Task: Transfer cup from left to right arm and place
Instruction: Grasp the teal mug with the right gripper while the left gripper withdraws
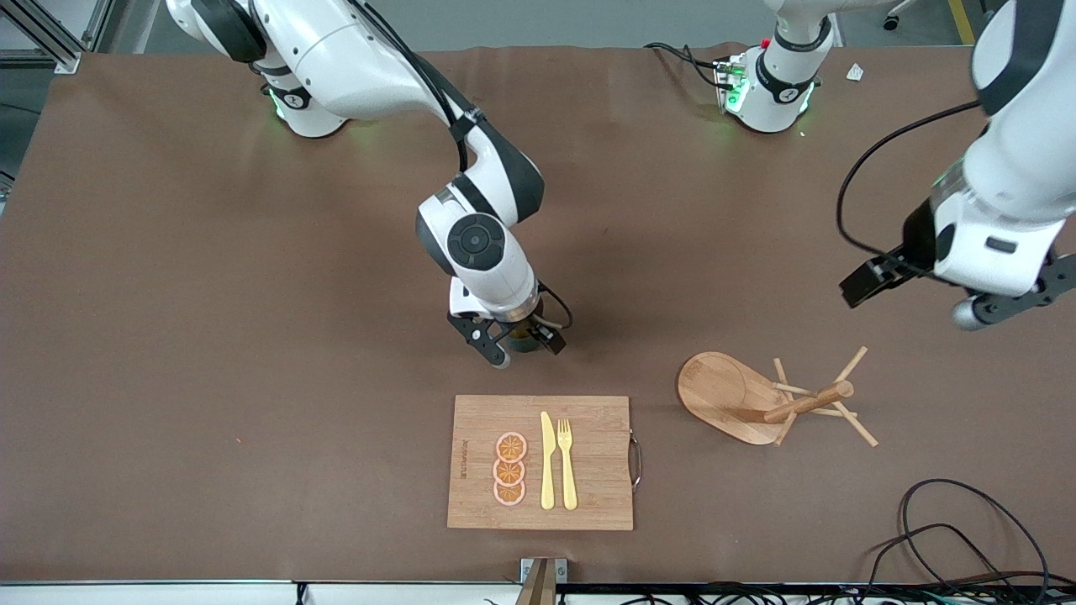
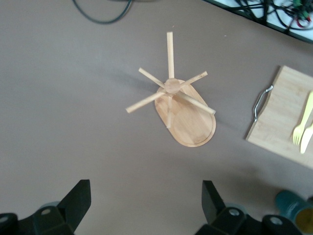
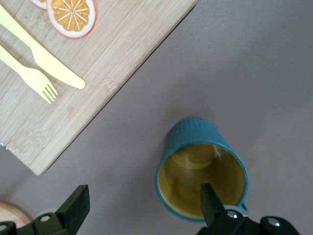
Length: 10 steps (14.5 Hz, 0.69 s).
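The teal-green cup (image 3: 195, 134) with a mustard inside stands upright on the brown table, a little farther from the front camera than the cutting board. In the front view the cup (image 1: 521, 336) is mostly hidden under my right gripper (image 1: 523, 346). My right gripper (image 3: 144, 196) is open just above it: one finger is over the cup's inside, the other is outside the rim over bare table. My left gripper (image 1: 996, 307) is open and empty, up in the air over the table near the left arm's end. In its wrist view my left gripper (image 2: 144, 193) faces the wooden peg stand, and the cup (image 2: 293, 205) shows at the edge.
A wooden cutting board (image 1: 588, 496) holds orange slices (image 1: 509, 470), a yellow knife (image 1: 547, 462) and a fork (image 1: 567, 462). A wooden peg stand (image 1: 740, 399) lies toward the left arm's end. Black cables (image 1: 950, 538) lie at the near corner.
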### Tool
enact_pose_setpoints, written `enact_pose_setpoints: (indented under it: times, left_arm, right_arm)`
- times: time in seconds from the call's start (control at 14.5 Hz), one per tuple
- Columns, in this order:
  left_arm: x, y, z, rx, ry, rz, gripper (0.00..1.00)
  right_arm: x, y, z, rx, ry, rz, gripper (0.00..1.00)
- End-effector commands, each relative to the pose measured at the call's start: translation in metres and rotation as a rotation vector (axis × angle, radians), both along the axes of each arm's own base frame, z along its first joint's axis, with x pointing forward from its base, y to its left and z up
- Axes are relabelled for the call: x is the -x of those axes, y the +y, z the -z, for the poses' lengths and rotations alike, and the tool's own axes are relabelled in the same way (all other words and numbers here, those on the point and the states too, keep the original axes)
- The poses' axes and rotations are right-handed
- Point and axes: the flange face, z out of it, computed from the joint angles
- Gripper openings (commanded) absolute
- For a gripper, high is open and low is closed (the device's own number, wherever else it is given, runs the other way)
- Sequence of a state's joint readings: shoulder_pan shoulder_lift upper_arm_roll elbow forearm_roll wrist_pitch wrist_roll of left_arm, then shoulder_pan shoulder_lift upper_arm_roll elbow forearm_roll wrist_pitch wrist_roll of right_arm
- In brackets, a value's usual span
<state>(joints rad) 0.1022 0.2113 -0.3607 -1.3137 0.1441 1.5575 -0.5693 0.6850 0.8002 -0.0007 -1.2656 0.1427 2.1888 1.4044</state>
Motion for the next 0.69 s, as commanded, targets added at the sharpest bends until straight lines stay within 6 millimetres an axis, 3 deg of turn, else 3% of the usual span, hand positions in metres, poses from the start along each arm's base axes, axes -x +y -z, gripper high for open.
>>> enact_pose_setpoints:
  times: [0.0,0.14,0.28,0.41,0.62]
  left_arm:
    - [0.029,0.030,-0.033,-0.006,0.033,0.129,1.00]
    - [0.040,0.054,-0.041,-0.025,0.051,0.201,1.00]
    - [0.050,0.062,-0.044,-0.020,0.081,0.234,1.00]
    - [0.055,0.076,-0.045,0.001,0.104,0.237,1.00]
    - [0.064,0.085,-0.044,0.035,0.119,0.291,1.00]
  right_arm:
    - [-0.005,0.003,0.013,-0.006,0.003,0.004,0.94]
    - [-0.002,0.002,0.021,0.006,0.010,-0.040,0.67]
    - [-0.003,0.001,0.022,0.007,0.013,-0.042,0.41]
    - [-0.002,0.002,0.023,0.010,0.012,-0.048,0.25]
    - [-0.002,0.001,0.026,0.041,-0.008,-0.072,0.12]
